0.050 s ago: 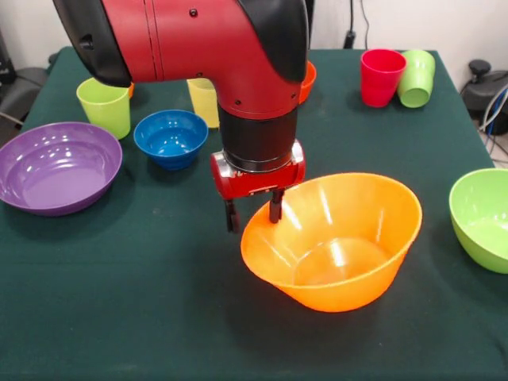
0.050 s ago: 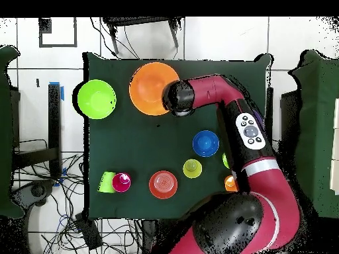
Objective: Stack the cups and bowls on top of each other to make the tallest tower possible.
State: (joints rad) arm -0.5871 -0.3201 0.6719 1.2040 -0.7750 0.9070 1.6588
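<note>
The large orange bowl [image 1: 333, 246] [image 2: 151, 87] sits tilted on the green table. My gripper [image 1: 254, 213] is open at its left rim, one finger [image 1: 231, 216] outside the bowl and the other at the inner side of the rim. From overhead the arm's wrist [image 2: 179, 98] hides the fingers. A purple bowl [image 1: 55, 167], a blue bowl [image 1: 171, 139] [image 2: 206, 143], a lime cup [image 1: 105, 105] and a yellow cup [image 1: 204, 99] [image 2: 192, 168] stand apart. A red cup [image 1: 381, 75] [image 2: 121, 182] has a green cup [image 1: 417, 78] [image 2: 106, 182] leaning on it.
A large green bowl [image 1: 484, 218] [image 2: 96, 98] sits at the table's edge. A red-orange bowl [image 2: 163, 184] is mostly hidden behind the arm in the front view. An orange cup [image 2: 230, 183] shows beside the arm. Chairs and cables surround the table.
</note>
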